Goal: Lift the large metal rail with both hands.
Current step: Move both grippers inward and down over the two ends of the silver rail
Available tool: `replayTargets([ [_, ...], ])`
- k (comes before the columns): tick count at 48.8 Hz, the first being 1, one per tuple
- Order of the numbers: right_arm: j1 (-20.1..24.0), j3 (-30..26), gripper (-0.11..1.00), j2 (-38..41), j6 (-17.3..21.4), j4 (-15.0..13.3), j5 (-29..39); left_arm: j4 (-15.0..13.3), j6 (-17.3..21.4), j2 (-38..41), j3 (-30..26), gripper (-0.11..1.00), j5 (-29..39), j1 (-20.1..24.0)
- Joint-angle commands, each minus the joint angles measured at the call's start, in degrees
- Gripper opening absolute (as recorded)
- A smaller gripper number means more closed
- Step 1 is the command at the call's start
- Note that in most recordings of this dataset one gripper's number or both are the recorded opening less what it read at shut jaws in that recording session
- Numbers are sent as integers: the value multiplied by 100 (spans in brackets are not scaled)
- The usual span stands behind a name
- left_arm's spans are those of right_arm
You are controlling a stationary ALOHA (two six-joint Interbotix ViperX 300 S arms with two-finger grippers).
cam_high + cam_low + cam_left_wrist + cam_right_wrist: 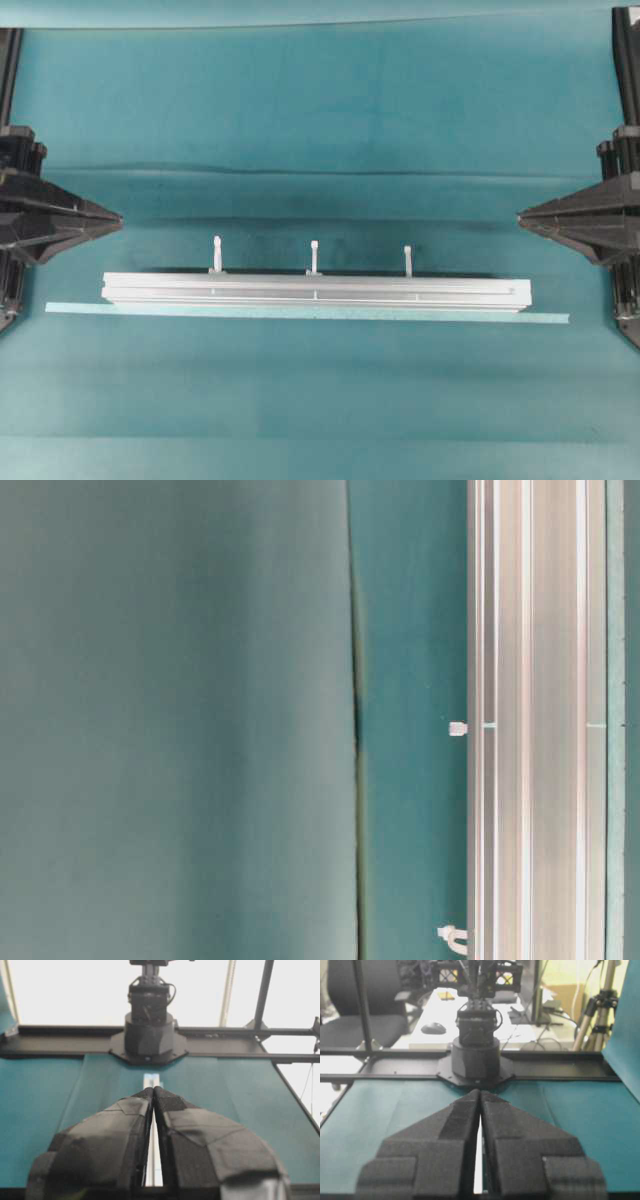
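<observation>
Left black blocky claw (118, 216): pressed together, empty, well apart from long silver grooved aluminium rail (316, 291) lying flat mid teal tabletop (320, 110), beside thin pale-teal strip (300, 313). Right black claw (521, 214): likewise, empty.

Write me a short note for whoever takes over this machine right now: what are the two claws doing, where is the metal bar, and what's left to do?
Left gripper: shut, holding nothing, parked at the left edge.
Right gripper: shut, holding nothing, parked at the right edge.
Large metal rail: lying flat mid-table on the teal cloth, three white pegs upright along its far side, a thin pale-teal strip along its near side.
Done: nothing; rail untouched.
Left: open both grippers, reach the rail's ends, grip, lift together.
</observation>
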Motion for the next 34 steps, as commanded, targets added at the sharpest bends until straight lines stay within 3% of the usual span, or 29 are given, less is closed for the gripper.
replayTargets([
  [1, -26, -202, 11, 18, 53, 79, -18, 62, -79, -79, -510, 14, 466, 44],
  [4, -53, -431, 6, 35, 44, 281, 316, 79, -70, -79, -765, 14, 1055, 88],
  [7, -149, -659, 0, 62, 35, 308, 826, 79, -88, -70, -1002, 5, 1696, 97],
  [15, -246, -1301, 0, 193, 105, 316, 2610, 79, -237, 79, -1573, -1, 3182, 18],
  [25, -237, -1934, 0, 483, 527, 325, 4649, 79, -694, 519, -2057, -1, 4219, -26],
  [34, -158, -2285, 0, 879, 615, 325, 5845, 79, -870, 1125, -2487, -1, 5089, -114],
])
